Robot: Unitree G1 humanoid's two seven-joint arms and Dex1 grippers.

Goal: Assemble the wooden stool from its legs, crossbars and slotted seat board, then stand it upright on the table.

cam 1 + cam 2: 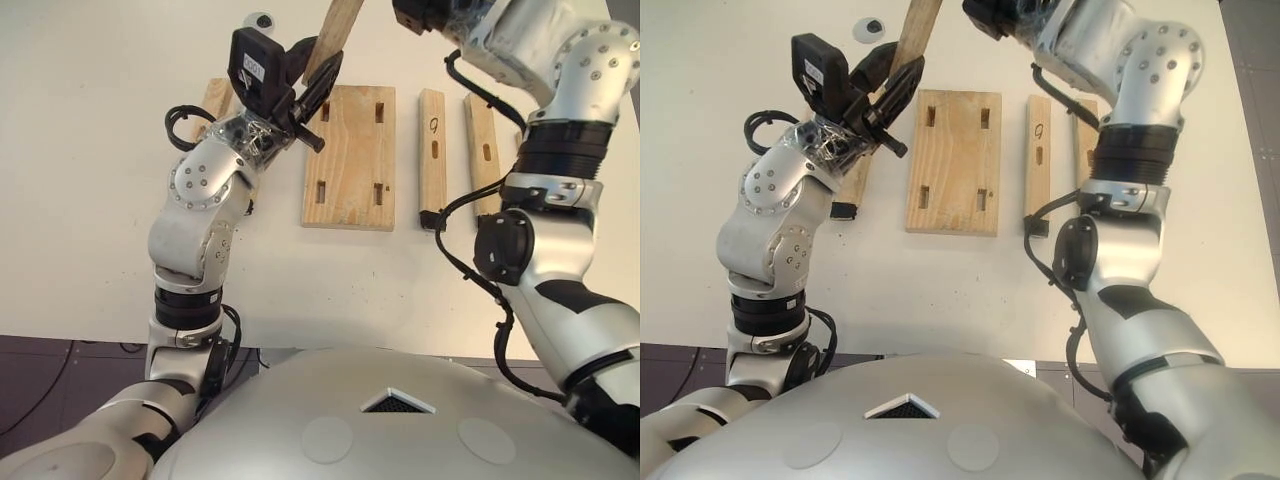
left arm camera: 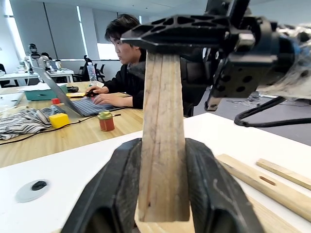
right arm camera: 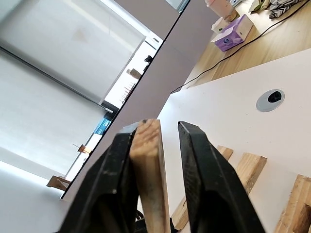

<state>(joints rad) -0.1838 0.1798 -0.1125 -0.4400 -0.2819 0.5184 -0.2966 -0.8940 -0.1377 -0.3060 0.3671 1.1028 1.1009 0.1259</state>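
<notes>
My left gripper [image 1: 315,75] is shut on a wooden crossbar [image 1: 338,30], held tilted up above the table's far left part. In the left wrist view both fingers [image 2: 116,194] press on the crossbar [image 2: 163,145]. My right gripper [image 1: 425,15] is at the crossbar's upper end. In the right wrist view the crossbar [image 3: 150,179] touches one finger, with a gap to the other finger [image 3: 194,160], so this gripper is open. The slotted seat board [image 1: 348,155] lies flat mid-table. Two slotted legs [image 1: 432,150] [image 1: 483,150] lie to its right. Another wooden piece [image 1: 214,100] lies partly hidden under my left arm.
A grey round cable grommet [image 1: 870,29] is set in the white table [image 1: 80,150] at the far left. The table's near edge [image 1: 100,338] runs just ahead of my body. Bare table lies left of the parts and in front of the seat board.
</notes>
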